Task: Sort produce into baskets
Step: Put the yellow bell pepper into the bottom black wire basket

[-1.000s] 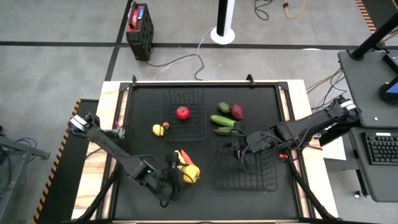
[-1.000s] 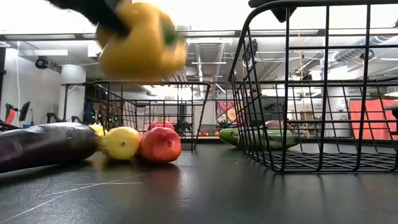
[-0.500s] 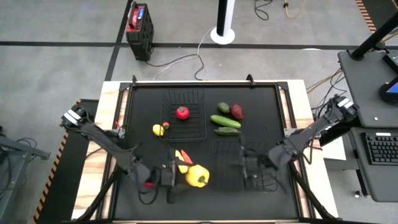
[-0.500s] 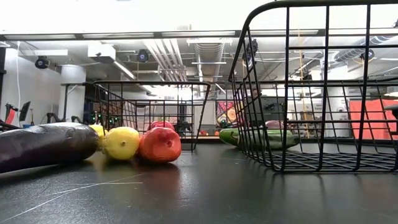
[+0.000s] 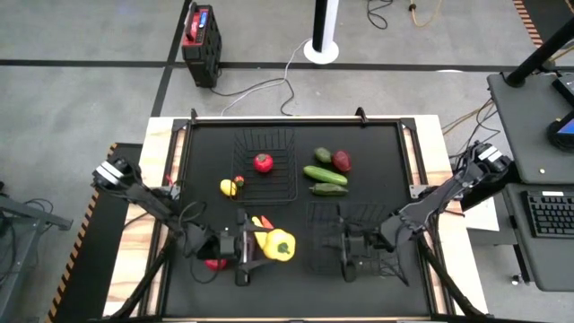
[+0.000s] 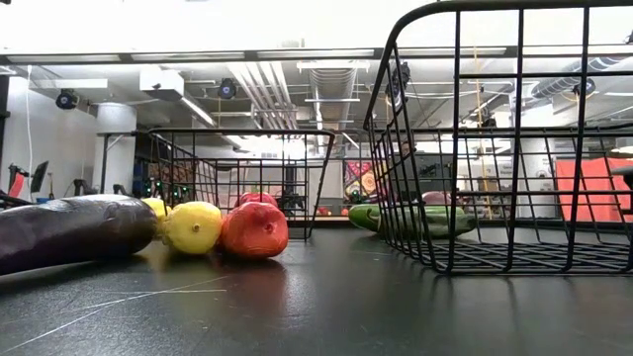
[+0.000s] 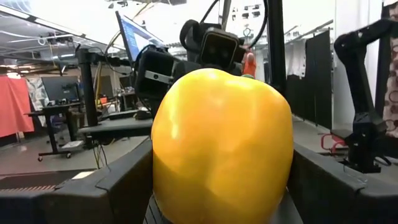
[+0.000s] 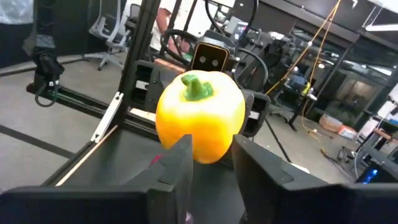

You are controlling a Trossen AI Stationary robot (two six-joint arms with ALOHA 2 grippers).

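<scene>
A yellow pepper faces the right end effector.

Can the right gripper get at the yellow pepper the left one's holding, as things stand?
Probably yes: the right gripper faces the yellow pepper across the near basket's left part, fingers slightly apart. The left gripper holds its far side, stem end exposed.

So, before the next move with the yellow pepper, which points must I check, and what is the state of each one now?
1. Left gripper holds yellow pepper: ok, fingers on both sides.
2. Pepper lifted off the mat: ok, absent from the low view.
3. Right gripper faces the pepper: ok.
4. Right gripper open enough to receive it: not ok, gap looks narrow.
5. Near basket below right gripper has room: ok.
6. Far basket holds only the tomato: ok.
</scene>
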